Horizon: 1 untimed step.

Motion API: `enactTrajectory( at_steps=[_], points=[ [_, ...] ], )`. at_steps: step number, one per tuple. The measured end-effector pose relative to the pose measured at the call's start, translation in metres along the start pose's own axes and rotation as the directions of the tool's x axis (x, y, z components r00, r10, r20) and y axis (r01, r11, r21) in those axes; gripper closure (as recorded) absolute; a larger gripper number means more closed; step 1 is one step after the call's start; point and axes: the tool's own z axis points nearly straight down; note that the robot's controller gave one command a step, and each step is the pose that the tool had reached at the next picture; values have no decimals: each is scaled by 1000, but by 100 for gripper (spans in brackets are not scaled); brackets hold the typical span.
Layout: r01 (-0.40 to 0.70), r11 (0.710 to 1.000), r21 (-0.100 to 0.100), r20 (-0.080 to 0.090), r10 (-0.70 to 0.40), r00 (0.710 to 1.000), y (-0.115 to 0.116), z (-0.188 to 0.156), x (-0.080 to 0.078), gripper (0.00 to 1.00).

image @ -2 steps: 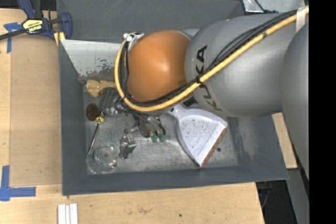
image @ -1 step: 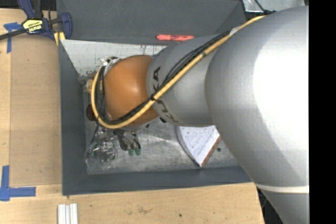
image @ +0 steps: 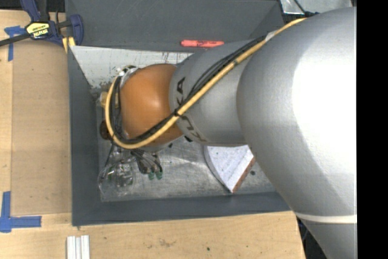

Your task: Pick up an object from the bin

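Camera view looks down on the gripper (image: 124, 170), set low in the near-left corner of the grey bin (image: 85, 191), below the arm's orange wrist cover (image: 145, 103). Whether it is open or closed, or has hold of anything, I cannot tell. Just beside it on the floor lies a small dark thing with green tips (image: 155, 173). Well apart to the right lies a white notepad (image: 229, 167) with a brown edge, partly under the arm. A red thing (image: 203, 43) sits by the far wall.
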Motion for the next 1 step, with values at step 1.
enactTrajectory(
  at_steps=[1],
  points=[
    [36, 999, 2, -15, -36, 999, -4, 2, -19, 100]
  ],
)
